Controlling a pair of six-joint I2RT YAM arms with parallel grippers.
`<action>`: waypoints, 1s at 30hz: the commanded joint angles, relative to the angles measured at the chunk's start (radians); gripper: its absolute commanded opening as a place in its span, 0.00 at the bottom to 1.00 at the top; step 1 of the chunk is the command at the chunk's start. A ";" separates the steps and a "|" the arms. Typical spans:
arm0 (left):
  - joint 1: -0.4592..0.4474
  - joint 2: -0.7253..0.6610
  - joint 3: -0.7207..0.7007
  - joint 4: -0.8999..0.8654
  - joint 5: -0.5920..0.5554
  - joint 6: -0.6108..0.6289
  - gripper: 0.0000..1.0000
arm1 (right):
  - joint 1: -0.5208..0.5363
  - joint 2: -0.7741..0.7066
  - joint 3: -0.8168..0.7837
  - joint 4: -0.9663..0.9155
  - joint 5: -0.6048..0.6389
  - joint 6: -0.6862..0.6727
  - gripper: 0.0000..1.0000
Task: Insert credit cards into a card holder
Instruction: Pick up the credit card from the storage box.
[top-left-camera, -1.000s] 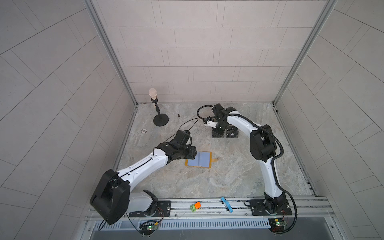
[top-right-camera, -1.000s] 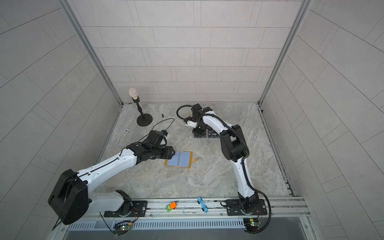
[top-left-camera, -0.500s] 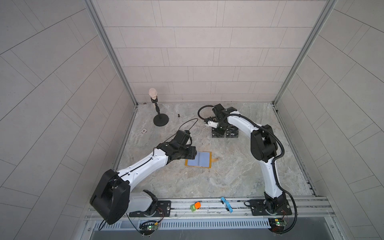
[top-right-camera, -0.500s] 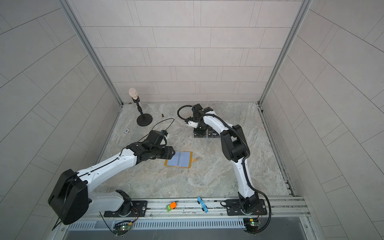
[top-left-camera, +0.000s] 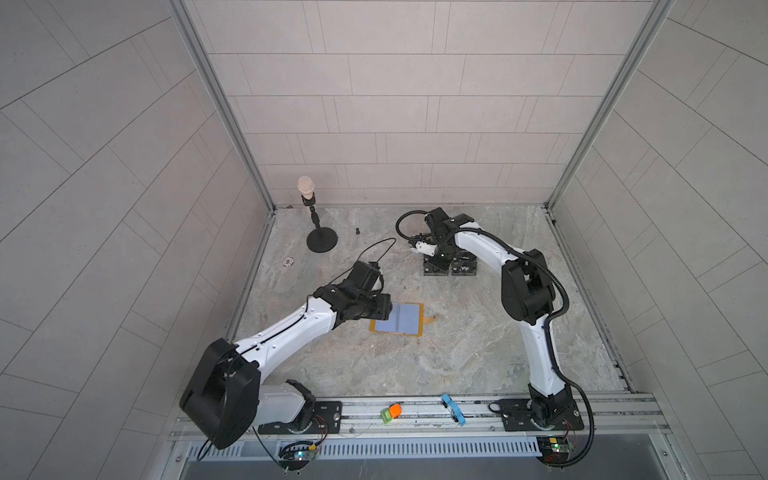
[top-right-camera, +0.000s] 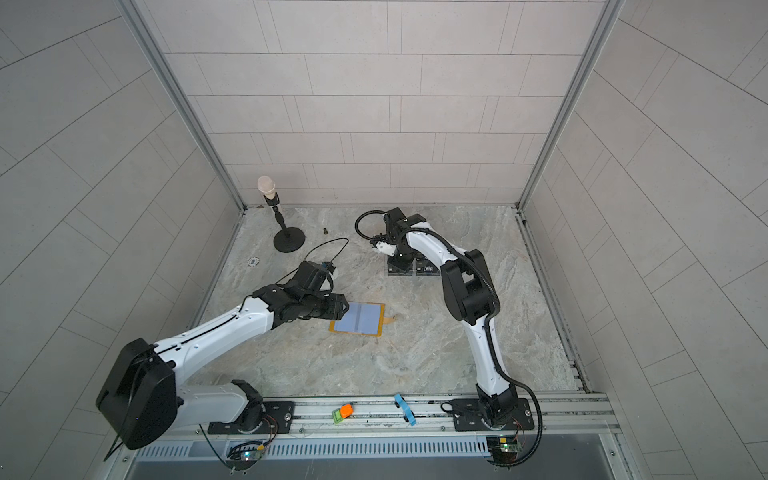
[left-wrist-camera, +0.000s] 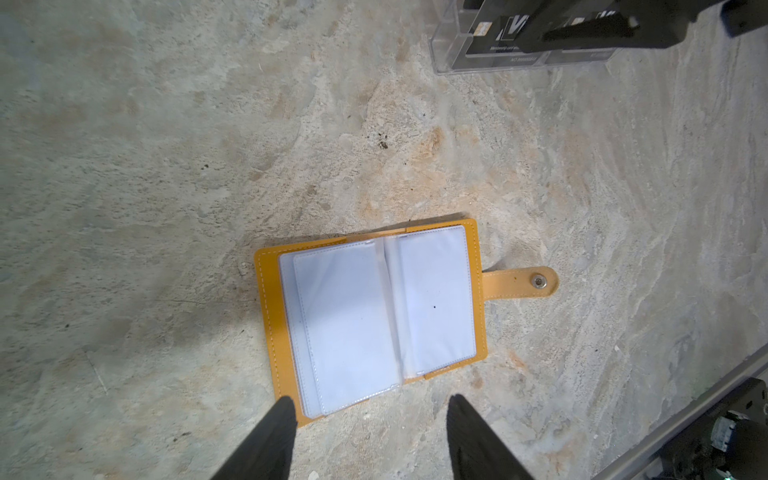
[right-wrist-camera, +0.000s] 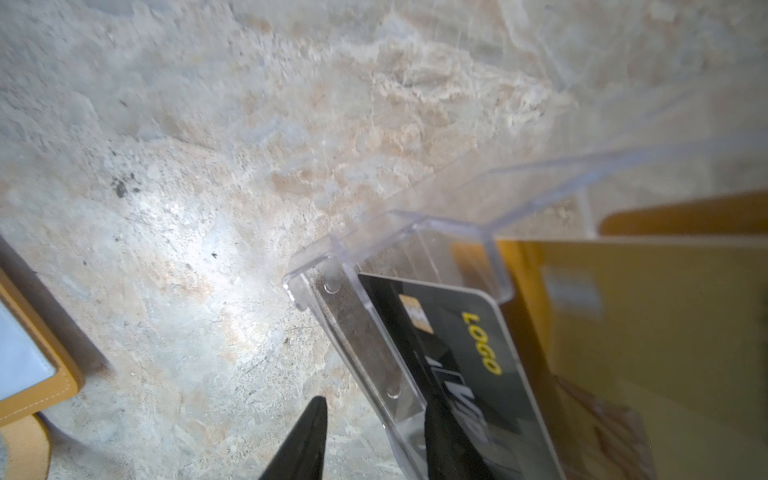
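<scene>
Nothing inserted: wallet (left-wrist-camera: 374, 307) sleeves empty. Far from wallet, right gripper (right-wrist-camera: 374, 407) half-open at black card (right-wrist-camera: 457, 345); left gripper (left-wrist-camera: 370, 401) wide beside wallet.

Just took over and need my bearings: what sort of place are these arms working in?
Probably a purpose-built robot test cell: grey tiled walls enclose a marble-look tabletop, an aluminium mounting rail runs along its front edge, and a microphone stand sits near a back corner.
</scene>
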 joint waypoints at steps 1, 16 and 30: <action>0.005 -0.016 0.007 -0.029 -0.013 0.019 0.62 | 0.004 -0.024 0.001 -0.033 -0.011 -0.011 0.42; 0.005 -0.037 0.024 -0.069 -0.029 0.025 0.63 | 0.004 -0.014 0.025 -0.053 -0.039 -0.037 0.37; 0.005 -0.051 0.061 -0.106 -0.052 0.025 0.63 | 0.004 -0.009 0.026 -0.047 -0.040 -0.060 0.27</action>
